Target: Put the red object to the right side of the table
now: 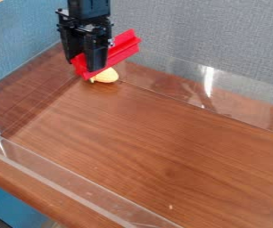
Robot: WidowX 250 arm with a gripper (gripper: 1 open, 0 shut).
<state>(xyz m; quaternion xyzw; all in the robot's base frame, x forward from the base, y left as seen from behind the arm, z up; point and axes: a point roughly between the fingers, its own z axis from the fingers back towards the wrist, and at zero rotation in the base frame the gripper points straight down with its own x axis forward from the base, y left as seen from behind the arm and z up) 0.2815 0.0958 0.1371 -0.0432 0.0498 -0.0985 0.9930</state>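
Gripping the red block (123, 46) at the table's (163, 142) far left, the fingers (86, 64) hold it tilted above the corn toy (104, 77), presumably raised to clear that toy before travelling right.

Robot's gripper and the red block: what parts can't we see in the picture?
Camera view:
- Middle of the red block: hidden behind the gripper.
- Part of the yellow toy: covered by the block and gripper.
- Top of the robot arm: cut off by the upper edge.
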